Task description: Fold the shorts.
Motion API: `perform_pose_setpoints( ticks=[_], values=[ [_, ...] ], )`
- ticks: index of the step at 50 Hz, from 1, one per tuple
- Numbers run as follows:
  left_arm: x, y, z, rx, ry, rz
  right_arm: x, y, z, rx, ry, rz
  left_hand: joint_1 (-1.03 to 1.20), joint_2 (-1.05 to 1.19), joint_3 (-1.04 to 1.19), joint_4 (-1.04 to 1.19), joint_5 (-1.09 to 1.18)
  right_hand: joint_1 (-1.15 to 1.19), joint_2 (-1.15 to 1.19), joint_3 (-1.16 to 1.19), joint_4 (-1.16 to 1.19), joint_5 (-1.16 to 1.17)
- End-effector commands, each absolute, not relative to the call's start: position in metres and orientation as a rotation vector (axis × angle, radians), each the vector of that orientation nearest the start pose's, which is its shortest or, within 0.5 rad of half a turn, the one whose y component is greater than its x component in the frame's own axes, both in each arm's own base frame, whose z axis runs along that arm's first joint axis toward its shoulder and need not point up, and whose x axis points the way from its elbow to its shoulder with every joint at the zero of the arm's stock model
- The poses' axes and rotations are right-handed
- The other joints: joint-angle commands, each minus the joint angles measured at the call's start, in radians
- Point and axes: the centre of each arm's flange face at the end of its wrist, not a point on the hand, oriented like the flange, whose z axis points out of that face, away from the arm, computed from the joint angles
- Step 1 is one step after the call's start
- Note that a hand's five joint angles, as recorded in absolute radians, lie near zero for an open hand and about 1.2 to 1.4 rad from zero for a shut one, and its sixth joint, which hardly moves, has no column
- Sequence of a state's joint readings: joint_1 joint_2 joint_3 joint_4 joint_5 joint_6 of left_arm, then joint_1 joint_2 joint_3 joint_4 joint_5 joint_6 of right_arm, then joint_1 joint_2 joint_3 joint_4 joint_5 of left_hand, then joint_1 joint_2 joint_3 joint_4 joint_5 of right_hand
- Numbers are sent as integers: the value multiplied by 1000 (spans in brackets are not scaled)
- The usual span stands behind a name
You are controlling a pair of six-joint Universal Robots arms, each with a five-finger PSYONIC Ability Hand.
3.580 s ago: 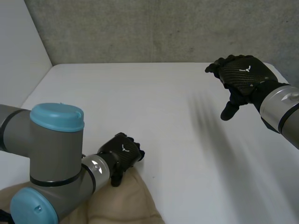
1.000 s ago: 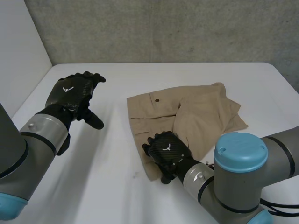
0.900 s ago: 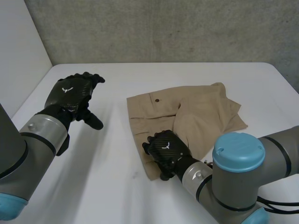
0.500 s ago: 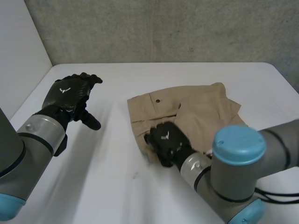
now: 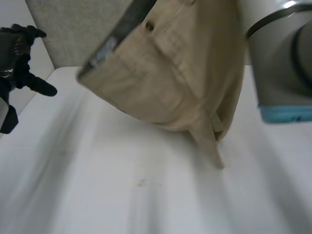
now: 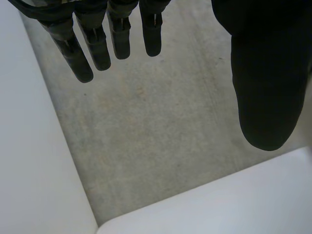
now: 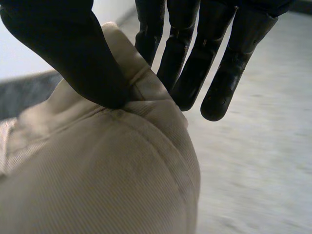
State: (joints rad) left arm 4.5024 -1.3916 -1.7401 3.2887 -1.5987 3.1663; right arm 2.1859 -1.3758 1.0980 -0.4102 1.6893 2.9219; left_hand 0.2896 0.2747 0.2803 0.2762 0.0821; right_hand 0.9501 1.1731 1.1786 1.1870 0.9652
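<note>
Right hand (image 7: 73, 53) has the shorts (image 5: 170, 73) pinched, thumb vs fingers (image 7: 229, 73) on a seam fold. So we've got them up off the table (image 5: 122, 195), hanging down below those fingers, low tip close to the table (touching or not, can't tell). Left hand (image 5: 14, 46) is well apart from the cloth, fingers (image 6: 117, 39) straight, nothing in them. IMO the next bit turns on this: the long axis drops from the right fingers, so the left has to reach across for the free end.

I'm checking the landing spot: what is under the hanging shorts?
Under the shorts, pinched by the right hand, white table shows. The table's stretch behind the cloth is covered.
</note>
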Motion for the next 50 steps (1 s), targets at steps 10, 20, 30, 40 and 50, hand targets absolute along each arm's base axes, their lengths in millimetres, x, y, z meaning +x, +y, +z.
perform_pose_setpoints(
  ticks=[10, 20, 30, 40, 50],
  values=[
    [-190, -240, 305, 264, 2200, -2419, 194, -352, 238, -409, 2264, -2323, -32, -17, -23, -19, 1, 446, 223, 218, 209, 257],
    [-216, -235, 280, 407, 2326, -2351, 163, -358, 213, -405, 2479, -2186, -32, -17, -23, -19, 1, -776, -999, -1004, -1012, -965],
    [-255, -209, 265, 627, 2428, -2342, 193, -324, 267, -753, 2126, -2157, -32, -17, -23, -19, 1, -776, -999, -1004, -1012, -965],
    [-296, -233, 232, 762, 2544, -2219, 214, -321, 239, -1149, 2101, -1910, -26, -11, -17, -13, 7, -680, -903, -909, -917, -870],
    [-328, -257, 180, 905, 2697, -1962, 216, -315, 208, -1228, 2217, -1672, -23, -8, -14, -10, 10, -668, -891, -897, -905, -858]
  ],
)
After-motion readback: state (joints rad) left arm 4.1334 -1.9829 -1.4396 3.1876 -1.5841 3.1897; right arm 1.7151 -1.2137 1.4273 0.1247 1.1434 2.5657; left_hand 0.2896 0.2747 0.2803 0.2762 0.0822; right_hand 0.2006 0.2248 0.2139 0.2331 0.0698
